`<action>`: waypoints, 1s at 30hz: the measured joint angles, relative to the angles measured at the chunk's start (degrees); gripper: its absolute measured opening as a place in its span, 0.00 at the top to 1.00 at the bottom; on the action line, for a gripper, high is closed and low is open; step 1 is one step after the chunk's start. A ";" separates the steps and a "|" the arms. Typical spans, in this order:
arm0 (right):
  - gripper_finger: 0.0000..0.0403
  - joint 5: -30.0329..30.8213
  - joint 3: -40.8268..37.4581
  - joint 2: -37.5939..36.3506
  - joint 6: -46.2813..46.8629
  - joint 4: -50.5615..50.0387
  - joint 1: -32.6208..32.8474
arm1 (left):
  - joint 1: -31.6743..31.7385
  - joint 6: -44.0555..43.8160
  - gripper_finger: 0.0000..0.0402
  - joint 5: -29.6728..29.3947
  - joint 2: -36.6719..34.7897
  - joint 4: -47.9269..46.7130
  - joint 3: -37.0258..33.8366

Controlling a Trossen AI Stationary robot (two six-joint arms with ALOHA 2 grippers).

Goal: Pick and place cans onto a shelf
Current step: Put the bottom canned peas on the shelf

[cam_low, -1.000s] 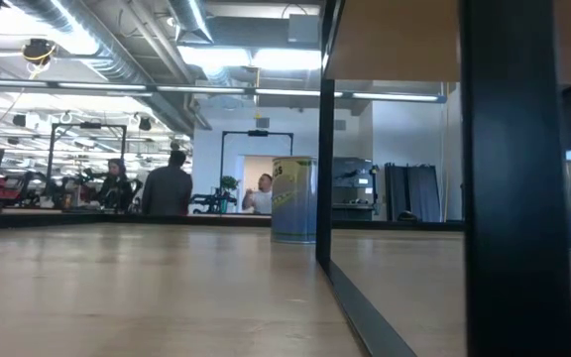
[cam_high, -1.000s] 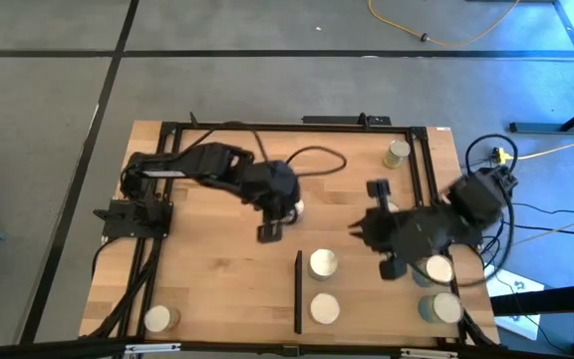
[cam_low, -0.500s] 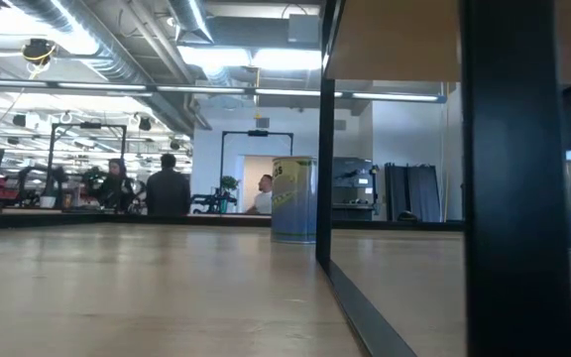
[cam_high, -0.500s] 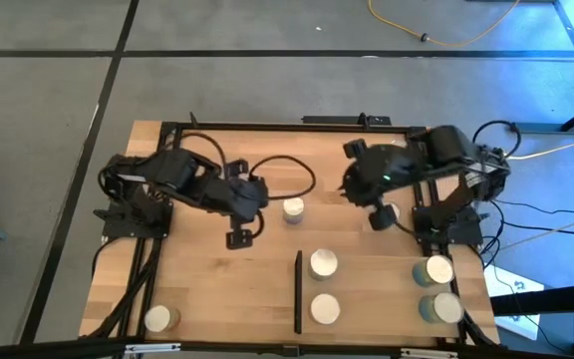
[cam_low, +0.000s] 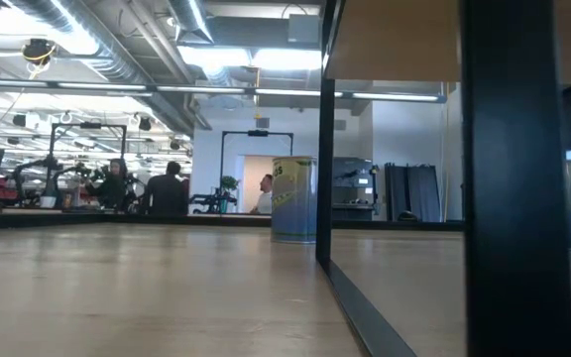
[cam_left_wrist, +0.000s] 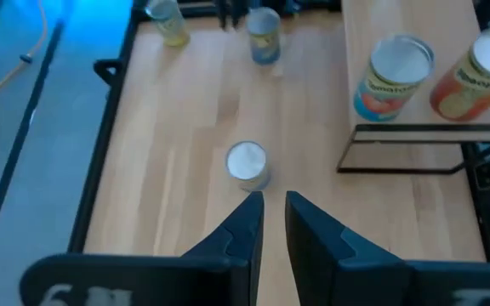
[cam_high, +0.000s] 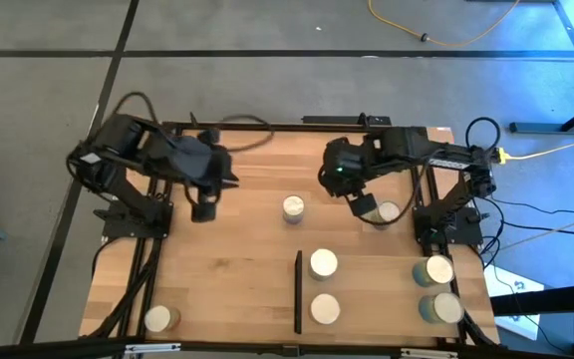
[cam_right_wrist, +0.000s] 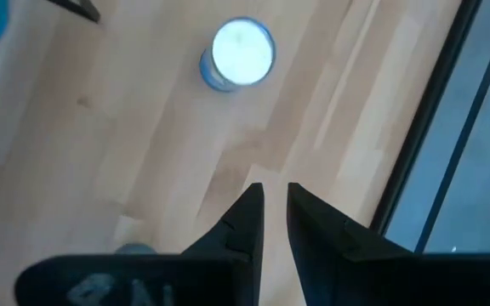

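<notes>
From above I see my left gripper (cam_high: 203, 209) raised over the bare left part of the table (cam_high: 217, 269), its fingers (cam_left_wrist: 243, 223) drawn close with only a thin slit between them and nothing held. Ahead of it in the left wrist view stands one can (cam_left_wrist: 247, 162), apart from the fingertips; in the high view this can (cam_high: 293, 208) sits alone near the table's middle. My right gripper (cam_high: 365, 207) hangs over the far right part of the table, just beside another can (cam_high: 388, 212); its fingers (cam_right_wrist: 247, 217) are likewise nearly together and empty, with a white-topped can (cam_right_wrist: 238, 53) on the boards beyond them. The shelf (cam_high: 387, 289) lies at the near right, its black bar (cam_high: 298, 291) along the left edge. Four cans rest on it: two just right of the bar (cam_high: 323, 264) (cam_high: 324, 308) and two at the right edge (cam_high: 433, 270) (cam_high: 440, 308). One more can (cam_high: 157, 318) stands at the near left corner of the table.
</notes>
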 joint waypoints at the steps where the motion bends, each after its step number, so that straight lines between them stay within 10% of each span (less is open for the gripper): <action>1: 0.86 -0.02 -1.34 -0.02 0.02 1.49 -0.17 | 0.48 0.00 0.89 -0.01 -0.72 0.00 0.00; 20: 0.81 -0.63 -19.22 0.05 9.76 28.33 -5.01 | 4.99 -1.94 0.89 -1.01 -4.29 0.02 -0.03; 30: 0.82 -12.23 -26.00 0.18 20.42 39.25 -8.86 | 4.99 -2.10 0.89 -1.02 -4.23 0.02 -0.02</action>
